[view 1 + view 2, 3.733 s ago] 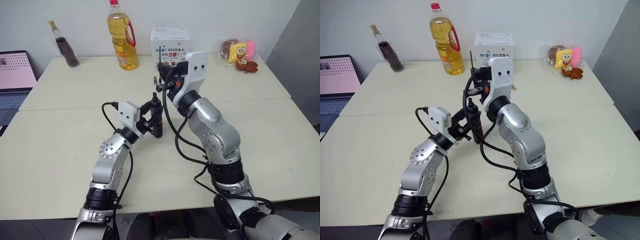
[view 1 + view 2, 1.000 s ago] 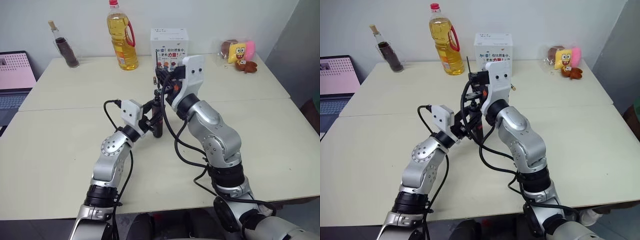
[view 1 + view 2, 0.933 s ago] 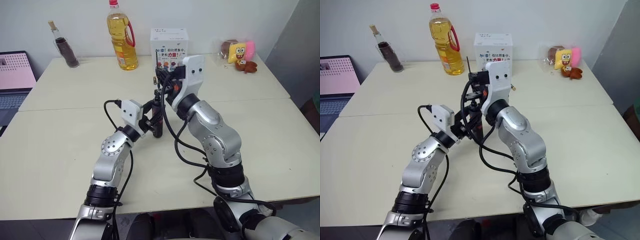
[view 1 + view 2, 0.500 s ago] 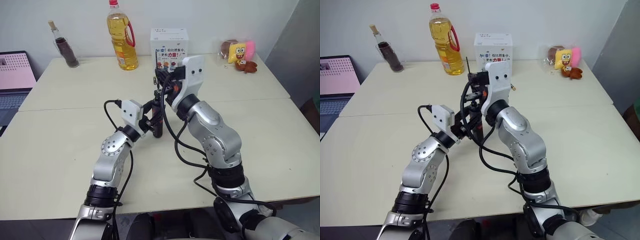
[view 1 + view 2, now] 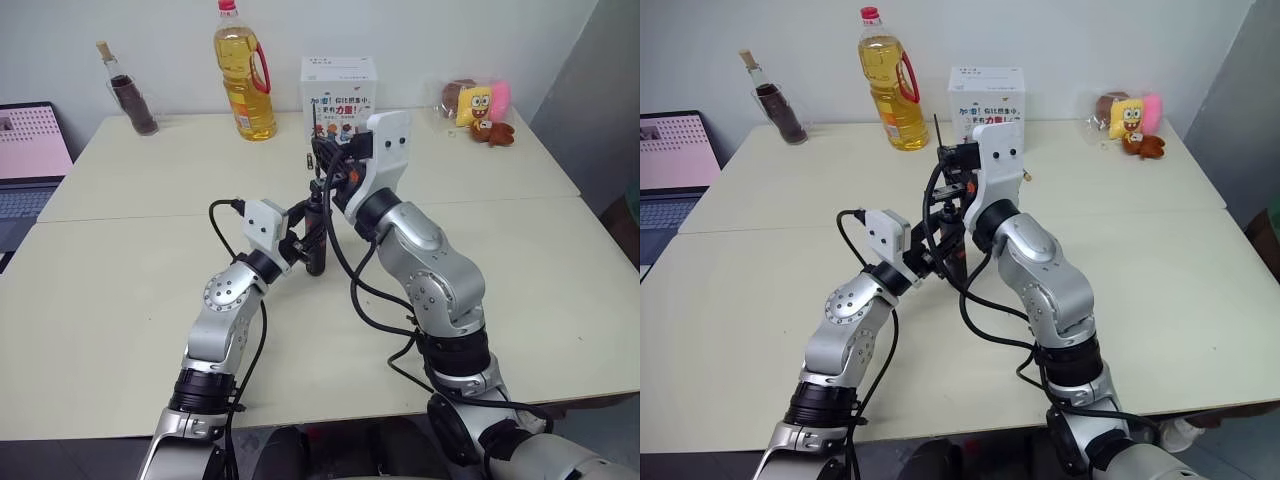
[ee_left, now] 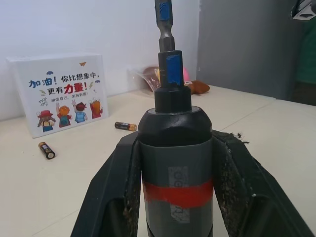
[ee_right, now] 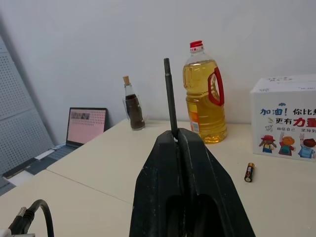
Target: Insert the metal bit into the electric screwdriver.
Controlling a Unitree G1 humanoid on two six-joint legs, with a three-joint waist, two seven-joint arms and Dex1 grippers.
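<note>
Gripping the electric screwdriver upright; metal bit apparently seated.

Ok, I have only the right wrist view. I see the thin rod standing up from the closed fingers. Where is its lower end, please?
Observer: In the left wrist view the lower end of the metal bit stands in the narrow tip of the electric screwdriver. How deep it sits is hidden.
Operator: And what holds the screwdriver?
Observer: The left gripper is shut on its body, one finger on each side of the red band.
Operator: Is the tool tilted?
Observer: The head views show it about upright above the table, with the right gripper directly above it. I cannot tell whether its base touches the table.
</note>
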